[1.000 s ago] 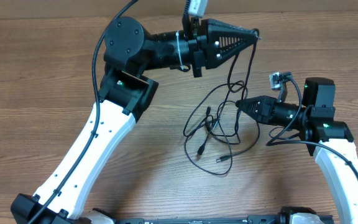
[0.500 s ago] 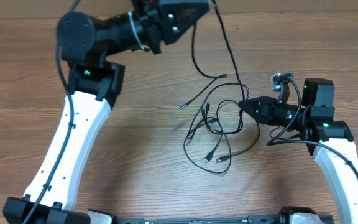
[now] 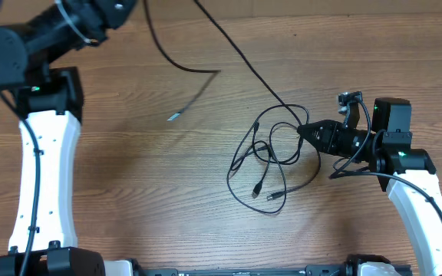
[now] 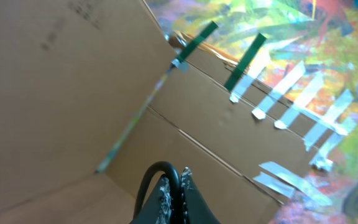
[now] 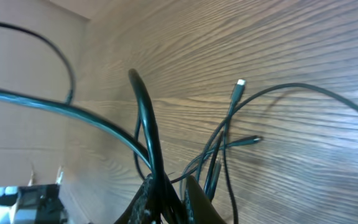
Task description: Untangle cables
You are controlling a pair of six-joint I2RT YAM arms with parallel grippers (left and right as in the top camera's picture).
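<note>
The cables [image 3: 263, 165] lie as a loose black tangle on the wooden table, left of my right gripper [image 3: 303, 130]. That gripper is shut on strands at the tangle's right edge, and the right wrist view shows a cable [image 5: 148, 124] pinched between its jaws [image 5: 169, 186]. One long strand [image 3: 244, 65] runs taut from there up to the top edge. In the left wrist view my left gripper [image 4: 180, 179] is shut on a black cable [image 4: 151, 180]. It is raised past the overhead view's top left. A free strand end [image 3: 173, 116] hangs blurred in the air.
The left arm [image 3: 41, 153] stands along the left side and the right arm [image 3: 413, 192] at the right. Small plug ends [image 3: 272, 197] lie at the tangle's near side. Cardboard [image 4: 55, 93] and taped panels fill the left wrist view.
The left arm has swung far left and up with its cable, drawing a long strand out of the tangle and pulling it taut. The right gripper has stayed in place.
</note>
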